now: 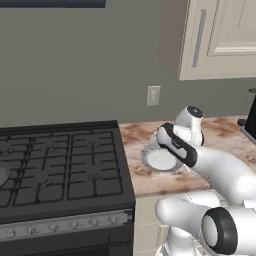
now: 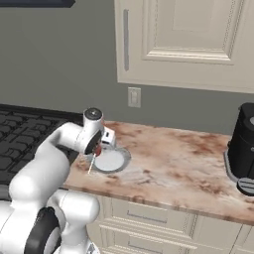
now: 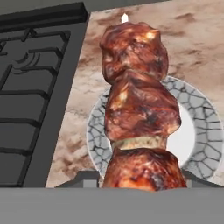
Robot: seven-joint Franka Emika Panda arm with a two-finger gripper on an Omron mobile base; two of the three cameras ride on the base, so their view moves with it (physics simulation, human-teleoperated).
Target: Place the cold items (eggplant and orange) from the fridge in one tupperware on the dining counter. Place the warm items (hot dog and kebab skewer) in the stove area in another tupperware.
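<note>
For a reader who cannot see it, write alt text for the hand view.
A kebab skewer of glossy red-brown meat chunks stands close up, held in the shut gripper. Behind it a round plate with a cracked-pattern rim sits on marbled counter, beside a black stove.

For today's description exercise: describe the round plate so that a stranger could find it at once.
Find the black gas stove; right of it runs a pinkish-brown marble counter. Near the stove's edge sits the round plate, white in the middle with a grey crackle-patterned rim, directly beneath the meat skewer in the gripper.

tool (image 2: 97, 149) gripping kebab skewer (image 2: 92, 161), above plate (image 2: 113, 160)
</note>
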